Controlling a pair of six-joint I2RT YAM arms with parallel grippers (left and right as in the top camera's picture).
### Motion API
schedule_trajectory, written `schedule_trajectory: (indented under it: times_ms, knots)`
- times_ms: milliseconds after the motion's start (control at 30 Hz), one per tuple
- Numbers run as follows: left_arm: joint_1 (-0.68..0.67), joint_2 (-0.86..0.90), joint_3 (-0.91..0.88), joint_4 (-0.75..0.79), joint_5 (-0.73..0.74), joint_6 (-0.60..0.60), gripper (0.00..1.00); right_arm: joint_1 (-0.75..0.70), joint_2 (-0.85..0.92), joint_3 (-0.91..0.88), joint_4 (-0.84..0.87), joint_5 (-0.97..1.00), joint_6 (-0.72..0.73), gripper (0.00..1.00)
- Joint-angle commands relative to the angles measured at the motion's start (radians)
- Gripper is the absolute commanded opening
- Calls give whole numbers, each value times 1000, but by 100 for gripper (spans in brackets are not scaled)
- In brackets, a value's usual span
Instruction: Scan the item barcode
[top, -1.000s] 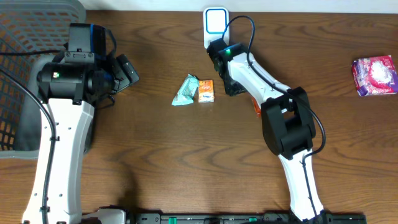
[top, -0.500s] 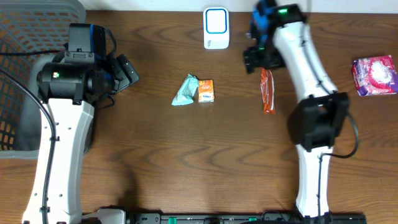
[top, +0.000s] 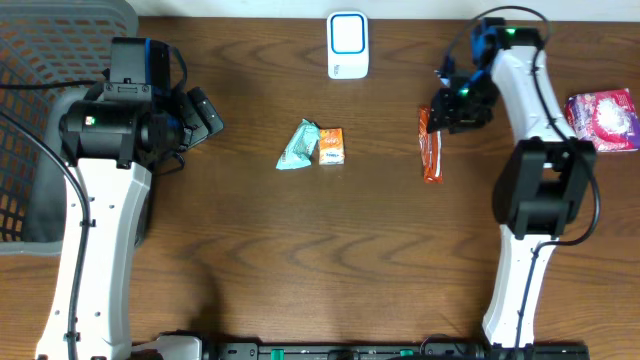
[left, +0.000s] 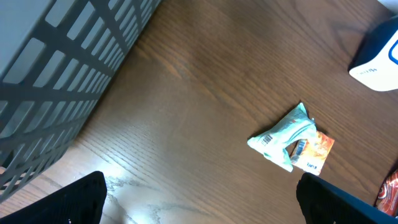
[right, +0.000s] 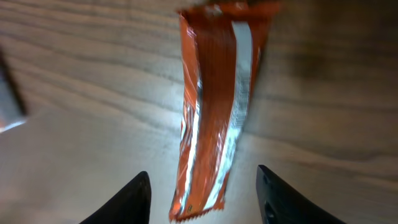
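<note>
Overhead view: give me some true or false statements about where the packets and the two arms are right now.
1. The orange wrapper lies flat on the table, its end between the right arm's open jaws. True.
2. The left arm's jaws hold the teal packet. False: they stand open and empty beside the grey basket, well away from the packet.
3. The white scanner stands at the far edge of the table. True.
4. The teal packet and the small orange packet lie far apart. False: they lie side by side, touching.
5. The pink packet sits in the basket. False: it lies on the table on the right arm's side.
</note>
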Motion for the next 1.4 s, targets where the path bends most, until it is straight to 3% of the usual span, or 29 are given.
schedule_trajectory:
  times_ms: [0, 167, 400, 1067, 1233, 1367]
  knots:
    - [2, -2, 4, -3, -9, 13, 98, 119, -88, 16, 36, 260, 85, 56]
    - [2, -2, 4, -3, -9, 13, 98, 286, -67, -16, 46, 733, 253, 61]
    - [2, -2, 4, -3, -9, 13, 98, 374, -35, -183, 143, 911, 391, 57]
    - [2, -2, 4, -3, -9, 13, 98, 363, -35, -491, 409, 895, 392, 55]
    - [2, -2, 4, -3, -9, 13, 98, 331, -35, -536, 471, 787, 327, 37]
    - [2, -2, 4, -3, -9, 13, 98, 313, -35, -558, 507, 694, 313, 36]
